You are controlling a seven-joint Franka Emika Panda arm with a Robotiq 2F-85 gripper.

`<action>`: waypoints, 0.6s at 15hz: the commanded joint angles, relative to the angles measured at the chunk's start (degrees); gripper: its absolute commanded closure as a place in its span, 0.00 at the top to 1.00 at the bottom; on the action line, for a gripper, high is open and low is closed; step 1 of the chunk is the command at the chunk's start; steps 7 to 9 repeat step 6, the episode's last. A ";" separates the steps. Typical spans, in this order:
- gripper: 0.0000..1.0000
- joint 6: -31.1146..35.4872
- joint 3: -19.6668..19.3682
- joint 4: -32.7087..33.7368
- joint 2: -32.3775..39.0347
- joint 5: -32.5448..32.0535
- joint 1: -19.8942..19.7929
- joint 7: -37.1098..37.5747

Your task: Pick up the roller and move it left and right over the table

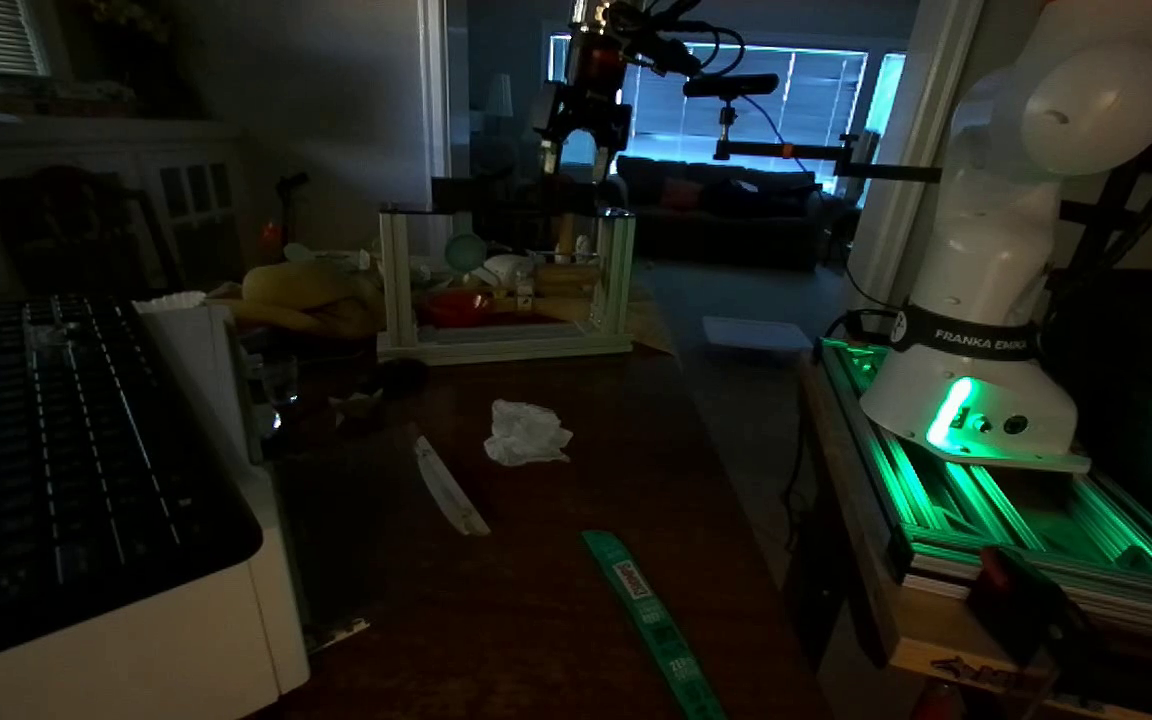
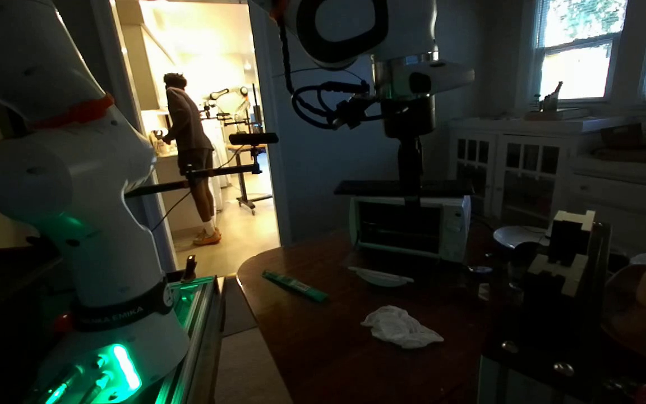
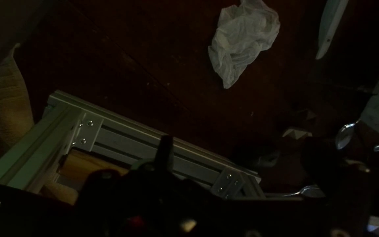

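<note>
A wooden cylinder that looks like the roller lies inside a metal-bar frame in the wrist view, partly hidden by my gripper. In an exterior view brown wooden pieces show inside the same frame; I cannot tell which is the roller. The frame stands on the dark brown table. My gripper hangs above the frame's right part there, pointing down, fingers apart and nothing between them. It also shows in an exterior view edge-on, and in the wrist view as dark fingers.
Crumpled white plastic, a pale thin blade-like piece and a green strip lie on the table. A white toaster oven with a black keyboard on top stands beside them. Yellow cloth and a red bowl are at the frame.
</note>
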 commanded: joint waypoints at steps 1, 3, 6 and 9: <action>1.00 -0.12 0.38 0.07 0.01 0.13 -0.40 -0.20; 1.00 -0.12 0.37 0.07 0.01 0.13 -0.40 -0.32; 1.00 -0.12 0.36 0.07 0.01 0.13 -0.39 -0.40; 1.00 -0.12 0.36 0.07 0.01 0.13 -0.39 -0.40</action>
